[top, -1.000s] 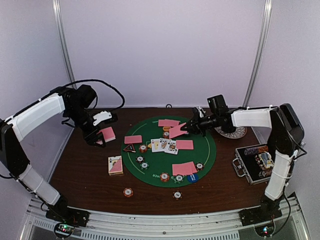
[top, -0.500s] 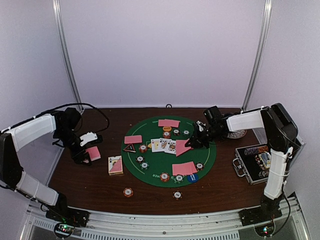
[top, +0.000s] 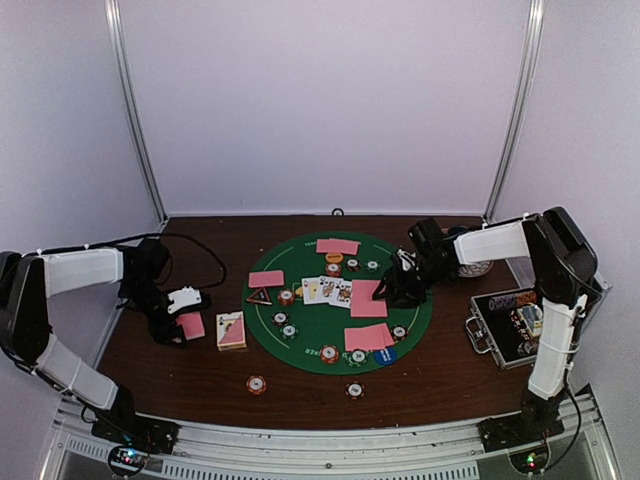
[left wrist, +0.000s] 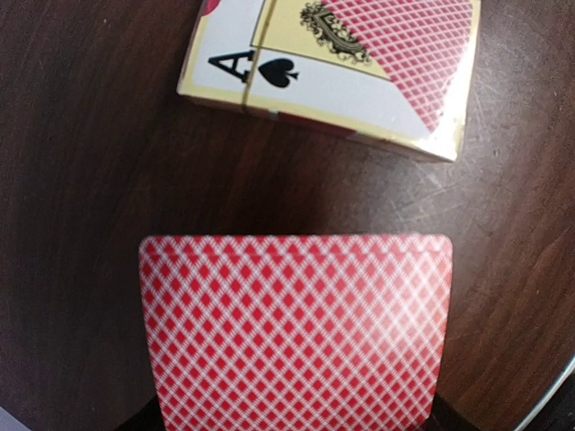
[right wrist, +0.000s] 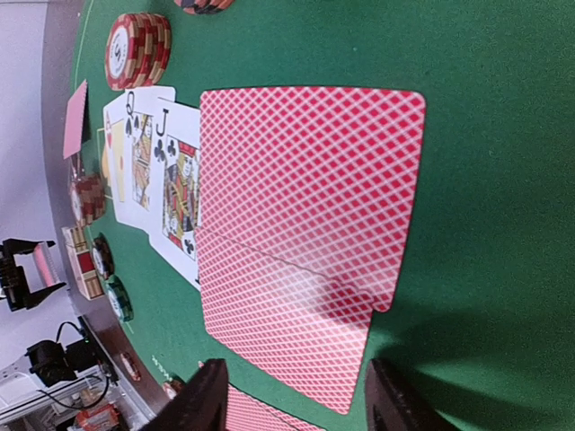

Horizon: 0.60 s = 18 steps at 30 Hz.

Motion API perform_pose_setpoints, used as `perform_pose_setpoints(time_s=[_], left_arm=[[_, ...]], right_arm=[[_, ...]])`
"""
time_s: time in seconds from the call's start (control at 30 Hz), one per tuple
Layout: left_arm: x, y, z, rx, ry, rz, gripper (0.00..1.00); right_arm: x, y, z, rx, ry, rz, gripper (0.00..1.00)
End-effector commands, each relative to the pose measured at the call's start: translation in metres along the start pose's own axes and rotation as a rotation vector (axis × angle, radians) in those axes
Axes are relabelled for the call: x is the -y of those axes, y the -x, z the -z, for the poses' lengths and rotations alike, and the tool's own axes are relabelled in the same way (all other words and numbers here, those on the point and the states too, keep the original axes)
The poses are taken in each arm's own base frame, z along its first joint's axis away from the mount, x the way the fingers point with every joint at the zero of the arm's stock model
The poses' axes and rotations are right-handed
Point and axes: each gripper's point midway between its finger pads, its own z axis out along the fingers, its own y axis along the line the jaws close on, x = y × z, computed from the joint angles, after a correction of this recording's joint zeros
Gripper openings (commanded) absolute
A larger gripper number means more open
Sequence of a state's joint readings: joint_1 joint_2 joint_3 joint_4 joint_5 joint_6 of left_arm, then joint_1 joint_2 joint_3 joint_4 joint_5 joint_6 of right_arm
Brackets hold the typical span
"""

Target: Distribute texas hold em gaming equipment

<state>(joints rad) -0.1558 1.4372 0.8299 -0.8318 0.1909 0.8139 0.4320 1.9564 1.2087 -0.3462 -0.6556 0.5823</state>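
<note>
Green mat (top: 295, 255): cards (top: 368, 299) lengthwise left-right, right hand (right wrist: 295, 382) parted; left hand (top: 178, 320) seemingly around deck of cards.

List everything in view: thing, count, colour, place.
mat: one, green, centre
pink-backed cards: several, pink, four spots on mat
face-up cards: several, white, mat centre
poker chips: about ten, orange-red or green, mostly on mat
orange button: one, far mat
blue button: one, near mat
triangle marker: one, black, red-edged, mat's left
card box: one, gold-edged, left of mat
case: one, black, right
plate: one, patterned, far right
left hand: shut on pink-backed deck, beside card box
right hand: open, over mat's right
</note>
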Motion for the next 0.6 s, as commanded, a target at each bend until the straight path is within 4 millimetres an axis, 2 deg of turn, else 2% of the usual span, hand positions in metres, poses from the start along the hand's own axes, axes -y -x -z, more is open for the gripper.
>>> perform_pose_setpoints(time_s=[0.0, 0.2, 0.23, 0.3, 0.4, 0.57], left_arm=[[-0.011, 0.003, -0.013, 0.016, 0.021, -0.038, 0.0], [-0.007, 0.0, -0.029, -0.014, -0.002, -0.059, 0.0], [-0.006, -0.001, -0.032, -0.021, -0.005, -0.067, 0.05], [-0.003, -0.004, -0.037, -0.037, -0.009, -0.082, 0.22], [0.001, -0.006, -0.04, -0.046, -0.021, -0.092, 0.57], [0.008, -0.007, -0.036, -0.055, -0.051, -0.093, 0.96]], right_arm=[[-0.007, 0.008, 0.023, 0.053, -0.054, 0.039, 0.6], [-0.025, 0.018, 0.048, 0.107, -0.049, 0.068, 0.75], [-0.028, 0.019, 0.052, 0.116, -0.047, 0.072, 0.78], [-0.036, 0.022, 0.06, 0.134, -0.038, 0.081, 0.82], [-0.043, 0.024, 0.071, 0.156, -0.032, 0.095, 0.88], [-0.047, 0.025, 0.086, 0.183, -0.059, 0.12, 0.99]])
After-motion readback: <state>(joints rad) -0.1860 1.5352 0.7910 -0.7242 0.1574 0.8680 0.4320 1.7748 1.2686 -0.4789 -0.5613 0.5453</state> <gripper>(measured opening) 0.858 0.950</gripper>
